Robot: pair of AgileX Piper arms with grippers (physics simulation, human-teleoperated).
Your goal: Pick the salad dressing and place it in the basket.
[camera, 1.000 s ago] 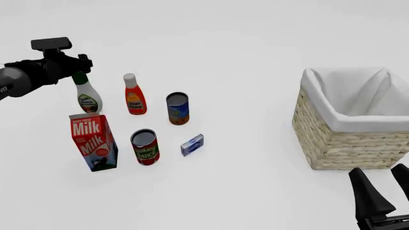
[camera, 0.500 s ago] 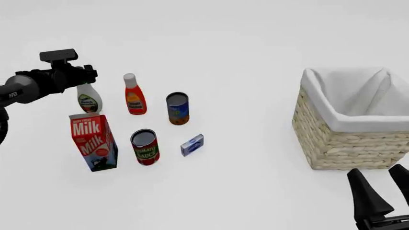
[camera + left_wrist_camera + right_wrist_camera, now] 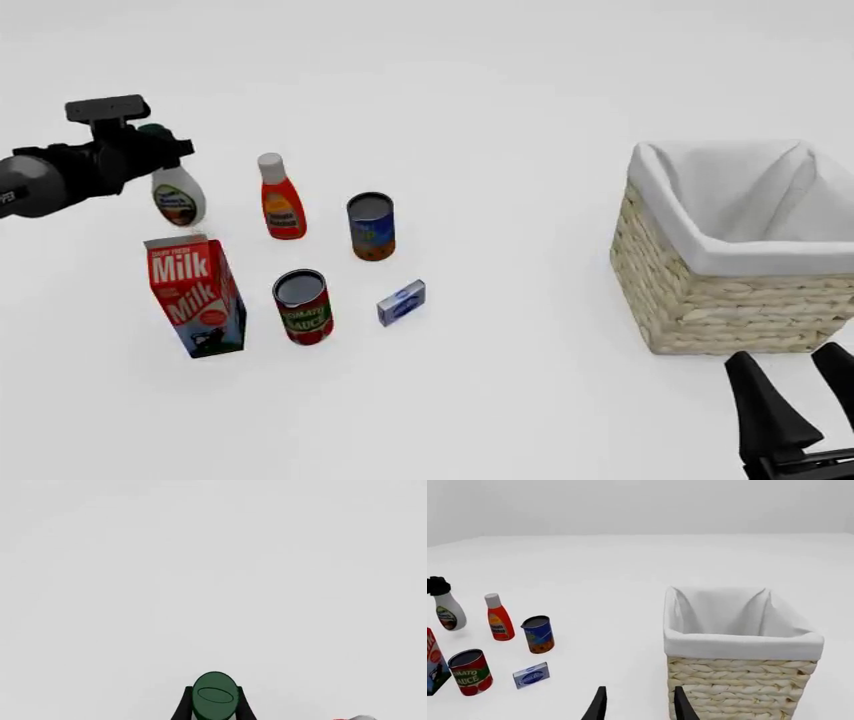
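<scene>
The salad dressing (image 3: 178, 197), a white bottle with a dark green cap, hangs slightly tilted from my left gripper (image 3: 156, 148), just off the table behind the milk carton. In the left wrist view the green cap (image 3: 215, 695) sits between the two black fingers (image 3: 181, 709). In the right wrist view the bottle (image 3: 447, 613) is at the far left. The wicker basket (image 3: 727, 262) with its white lining stands at the right and is right of centre in the right wrist view (image 3: 740, 647). My right gripper (image 3: 806, 415) is open and empty in front of the basket (image 3: 639, 706).
A milk carton (image 3: 195, 295), a red bottle with a white cap (image 3: 280, 198), a blue can (image 3: 371, 226), a tomato sauce can (image 3: 303, 305) and a small blue box (image 3: 400, 302) stand on the left half of the white table.
My left gripper came down over the bottle's cap, closed on it, and has now risen a little up and to the left with the bottle. The right arm has barely moved.
</scene>
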